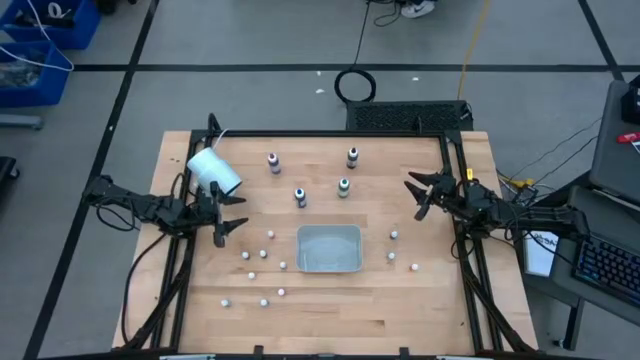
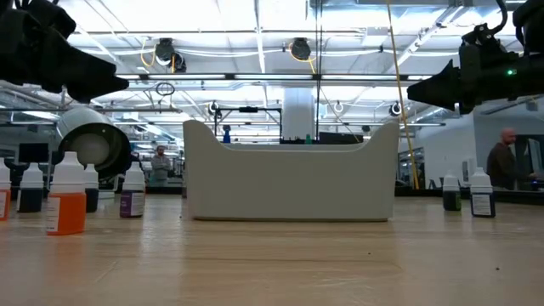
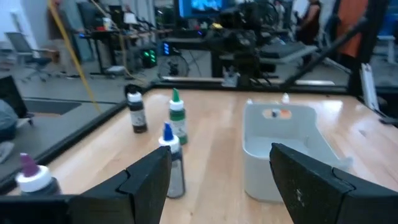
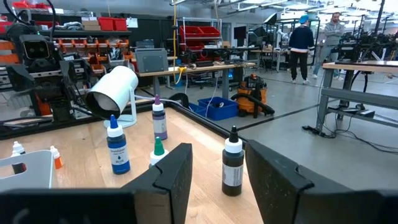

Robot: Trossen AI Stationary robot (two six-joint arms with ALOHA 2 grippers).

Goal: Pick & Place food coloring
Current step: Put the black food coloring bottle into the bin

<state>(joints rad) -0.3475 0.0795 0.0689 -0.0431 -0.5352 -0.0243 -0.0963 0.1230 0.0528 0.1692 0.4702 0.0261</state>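
Four small food coloring bottles stand upright on the wooden table (image 1: pixel 420 310), in the half beyond the grey bin (image 1: pixel 329 249). The purple-tipped bottle (image 1: pixel 273 162) and the black-tipped bottle (image 1: pixel 352 157) stand farthest back, well apart from each other. The blue-tipped bottle (image 1: pixel 300 196) and the green-tipped bottle (image 1: pixel 343 186) stand nearer the bin, between it and the back pair. None of the four is touched by either arm.

The left gripper (image 1: pixel 228 212) hovers over the table's left side, just in front of the white desk lamp, whose head is tilted. Its fingers (image 3: pixel 143 186) are spread wide and hold nothing; the left wrist view looks past them at the bottles and the bin. The right gripper (image 1: pixel 421 194) hangs over the right side of the table, to the right of the green-tipped bottle. Its fingers (image 4: pixel 273 177) are parted and empty, with the black-tipped bottle showing between them farther off.

Many more small white-capped bottles stand scattered on the wood around the bin.
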